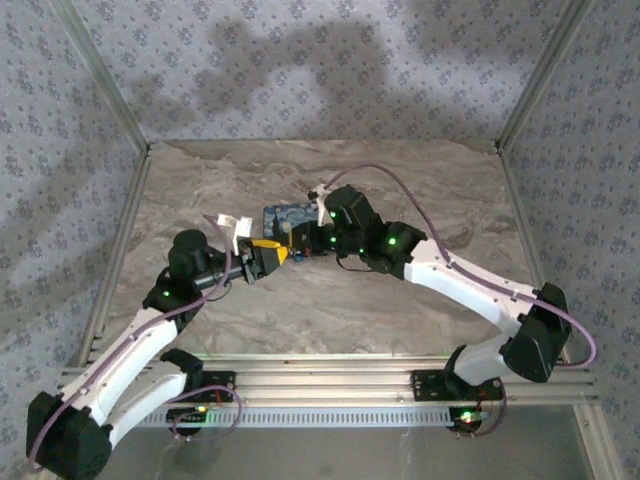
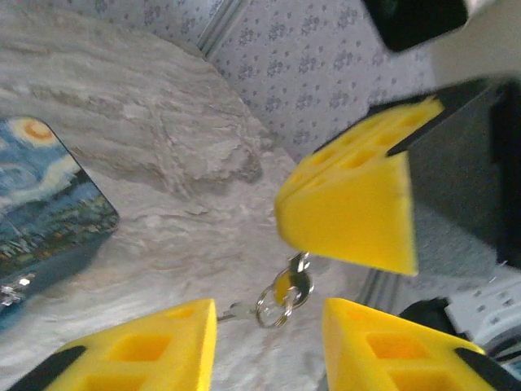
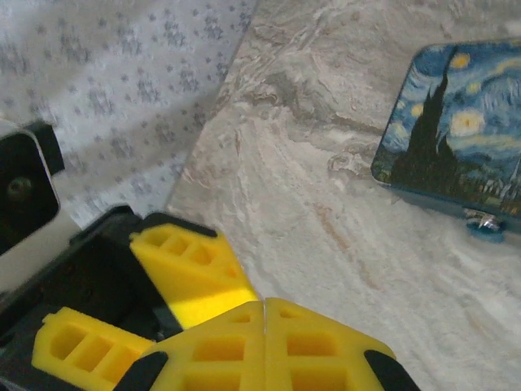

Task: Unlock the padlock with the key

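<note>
A dark-blue tin box with a swirl print, the small blue padlock at its clasp, lies flat on the marble table; I also see it in the left wrist view [image 2: 41, 204] and the right wrist view [image 3: 456, 130]. Just in front of it the two grippers meet tip to tip. My right gripper [image 3: 264, 305] is shut, its yellow fingers [image 2: 350, 204] pressed together. The key on its metal rings [image 2: 283, 295] dangles from that tip, above the table. My left gripper [image 2: 269, 326] is open, and its fingers stand either side of the hanging rings without touching them.
Cloth walls with a small flower print on metal posts [image 1: 120, 120] close the table [image 1: 400, 300] in at the left, back and right. An aluminium rail [image 1: 330, 375] runs along the near edge by the arm bases. Bare marble lies to both sides of the box.
</note>
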